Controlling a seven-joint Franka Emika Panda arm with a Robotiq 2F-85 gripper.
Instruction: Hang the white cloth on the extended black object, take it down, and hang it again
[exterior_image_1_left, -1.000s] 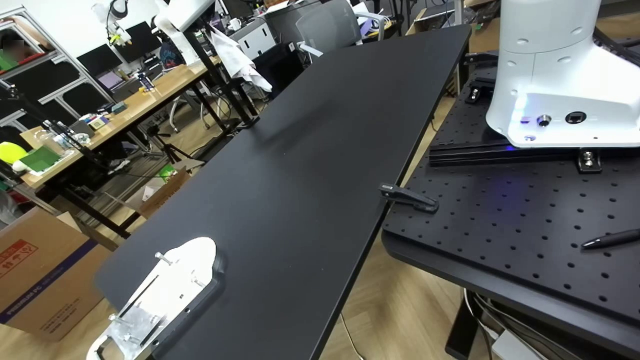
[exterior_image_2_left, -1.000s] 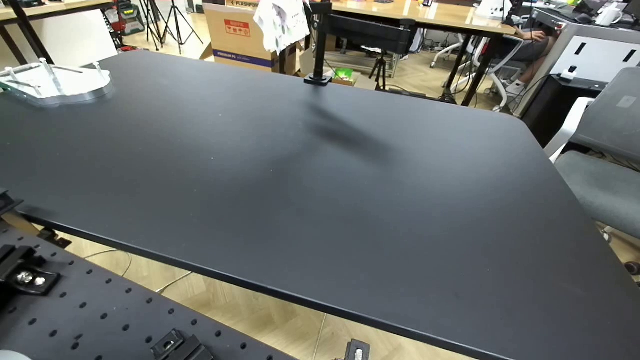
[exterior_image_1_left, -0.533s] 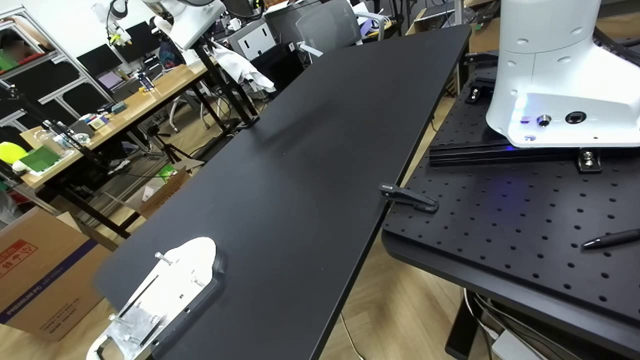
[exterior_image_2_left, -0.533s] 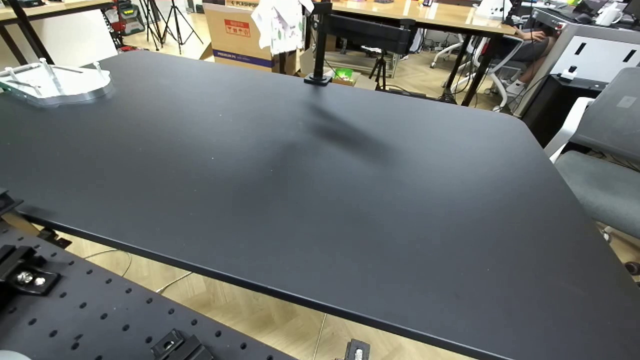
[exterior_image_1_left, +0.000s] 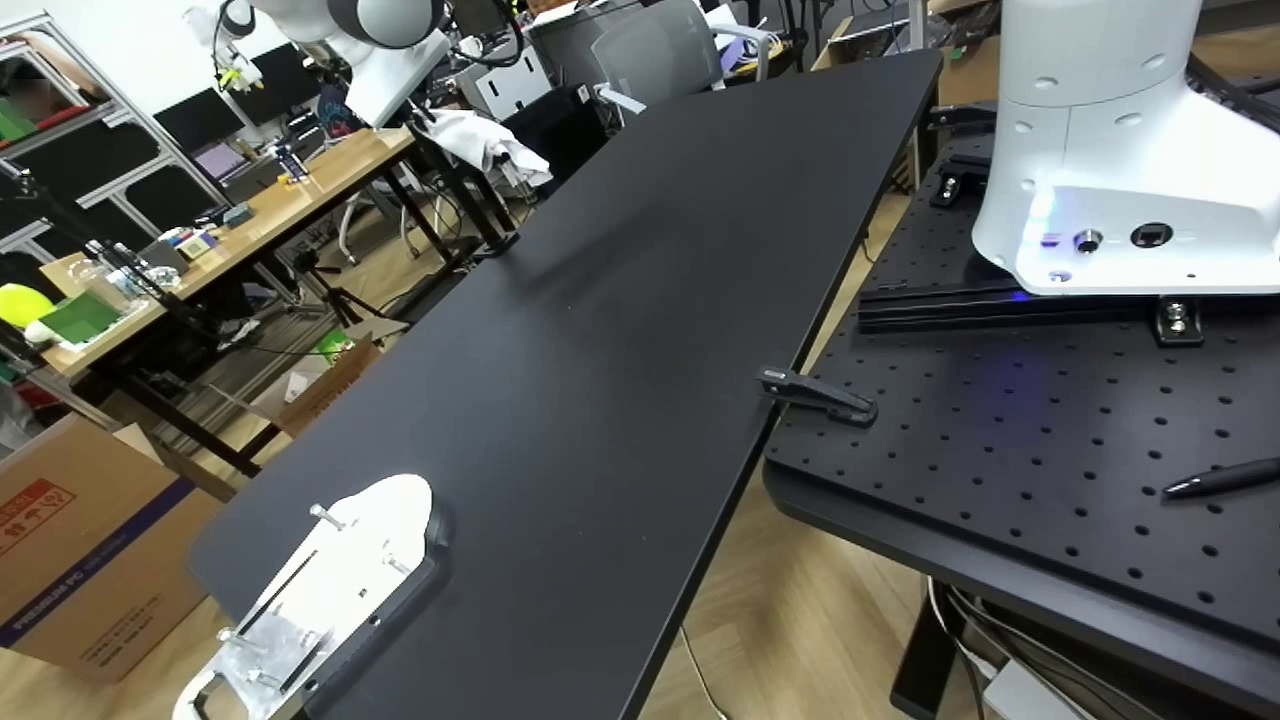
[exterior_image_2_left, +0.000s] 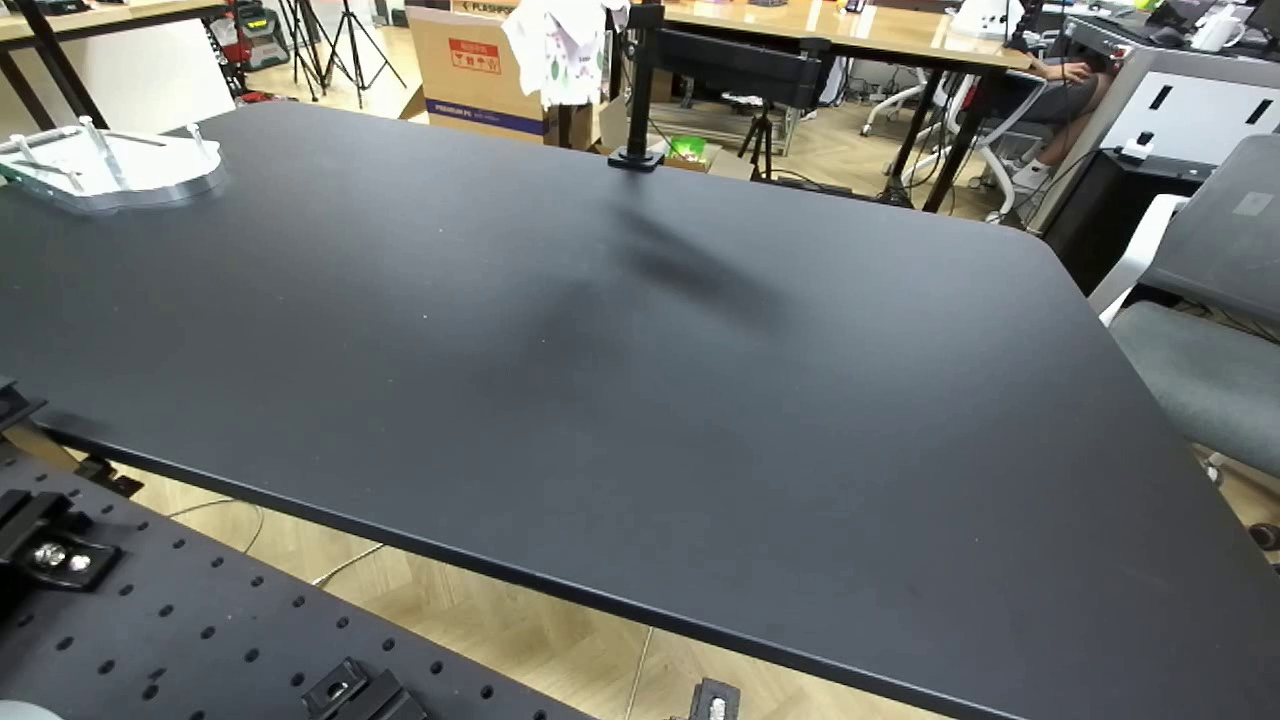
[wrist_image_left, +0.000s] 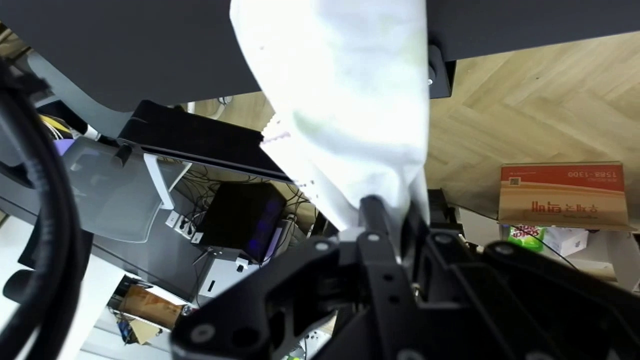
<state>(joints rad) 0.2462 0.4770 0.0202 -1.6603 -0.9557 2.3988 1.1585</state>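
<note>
Plainly, brown carton (exterior_image_1_left: 110, 560) bears print too blurred to read in both exterior views; orange carton (wrist_image_left: 562, 195) in wrist view shows print also too blurred to read. Gripper (wrist_image_left: 394, 212) nearly together, pinching gathered white cloth (wrist_image_left: 345, 100). Cloth hangs by worktop (exterior_image_2_left: 700, 450) edge opposite robot base (exterior_image_1_left: 1110, 150), just beside black post (exterior_image_2_left: 640, 110) fixed to that edge; whether post bears any of it, cannot tell. White plate (exterior_image_1_left: 390, 510) with pegs lies at worktop corner; black clamp (exterior_image_1_left: 820, 395) spans worktop edge nearest base and perforated board (exterior_image_1_left: 1000, 430), where black pen (exterior_image_1_left: 1225, 478) lies.

a white-and-clear plastic piece (exterior_image_1_left: 375, 535) lies near one end of the black table (exterior_image_1_left: 560, 420), with a grey chair (exterior_image_2_left: 1200, 370) beside the other and a cardboard box (exterior_image_1_left: 110, 560) nearby.
</note>
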